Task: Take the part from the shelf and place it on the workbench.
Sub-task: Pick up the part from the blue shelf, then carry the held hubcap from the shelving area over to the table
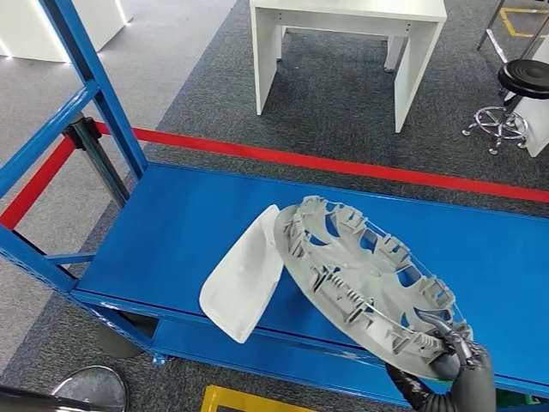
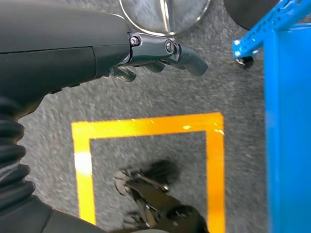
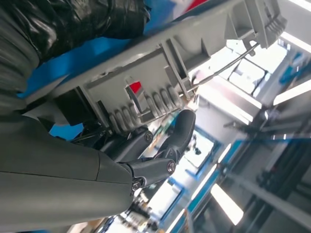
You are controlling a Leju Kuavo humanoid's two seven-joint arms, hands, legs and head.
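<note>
A grey round wheel cover (image 1: 363,279), ribbed side up, tilts above the blue shelf (image 1: 175,232). My right hand (image 1: 463,373) grips its near rim at the lower right of the head view; the far edge leans over a white curved part (image 1: 243,275). Close up in the right wrist view, the cover's ribbed rim (image 3: 161,92) sits against my dark fingers (image 3: 176,138). My left hand (image 2: 161,53) hangs over the grey floor beside the shelf, its fingers stretched out and holding nothing.
A white workbench (image 1: 343,43) stands beyond a red barrier belt (image 1: 336,163). A black stool (image 1: 511,99) is at the far right. Blue shelf posts (image 1: 97,86) rise on the left. A yellow floor square (image 2: 146,160) lies under my left hand.
</note>
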